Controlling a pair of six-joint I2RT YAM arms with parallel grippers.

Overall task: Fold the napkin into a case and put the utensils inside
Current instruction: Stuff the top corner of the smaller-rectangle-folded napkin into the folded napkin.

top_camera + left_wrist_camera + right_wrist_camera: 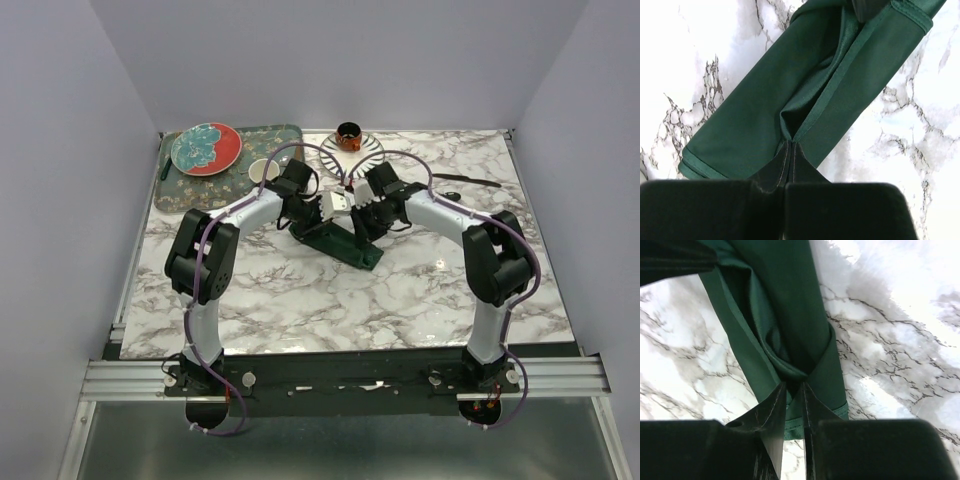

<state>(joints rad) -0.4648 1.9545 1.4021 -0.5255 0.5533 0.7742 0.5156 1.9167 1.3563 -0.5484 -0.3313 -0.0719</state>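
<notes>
The dark green napkin (342,247) lies folded into a long narrow strip at the middle of the marble table. My left gripper (314,230) is shut on a pinched fold along the strip's open seam; the left wrist view shows the napkin (760,115) with my left gripper (789,148) at that fold. My right gripper (364,234) is slightly open over the strip's other end; the right wrist view shows the napkin (785,320) beneath the jaws of my right gripper (794,388). One slim black utensil (470,180) lies at the back right. The other utensil is partly visible beside it.
A green tray (175,185) at the back left holds a red and teal plate (205,148). A small white cup (263,170) stands beside it. A striped plate (368,153) with an orange cup (348,134) stands at the back middle.
</notes>
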